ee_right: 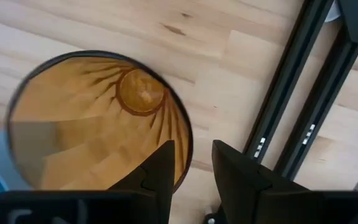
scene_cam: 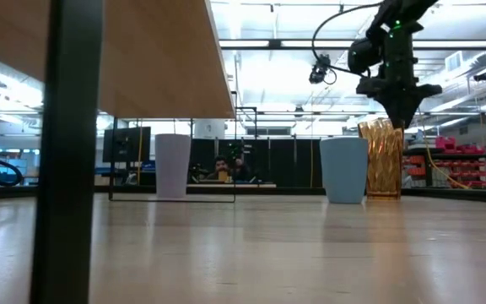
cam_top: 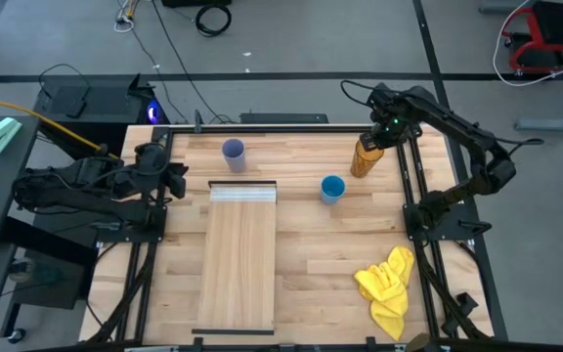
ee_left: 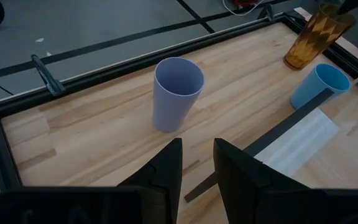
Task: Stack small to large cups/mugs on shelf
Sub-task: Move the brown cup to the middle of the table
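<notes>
1. The right claw (cam_top: 376, 136) hangs straight above the amber tumbler (cam_top: 364, 156), which stands upright at about one o'clock on the surface (cam_top: 311, 244). In the right wrist view its two fingers (ee_right: 160, 171) straddle the rim on one side, one over the mouth and one outside the wall. The jaws stand apart with a narrow gap and nothing held yet. The tumbler's long axis is vertical, so I judge a straight drop would pinch the wall.
2. The blue cup (cam_top: 332, 189) stands just beside the tumbler, toward the centre, at about three o'clock from the shelf's white end.
3. The shelf (cam_top: 239, 259) runs from centre to six o'clock, bare, white strip at twelve.
4. The lavender cup (cam_top: 233, 154) stands at eleven o'clock, just beyond the strip.
5. The left claw (cam_top: 177, 182) waits at nine o'clock, nearer the lavender cup than the right is; its jaws are slightly parted and empty.
</notes>
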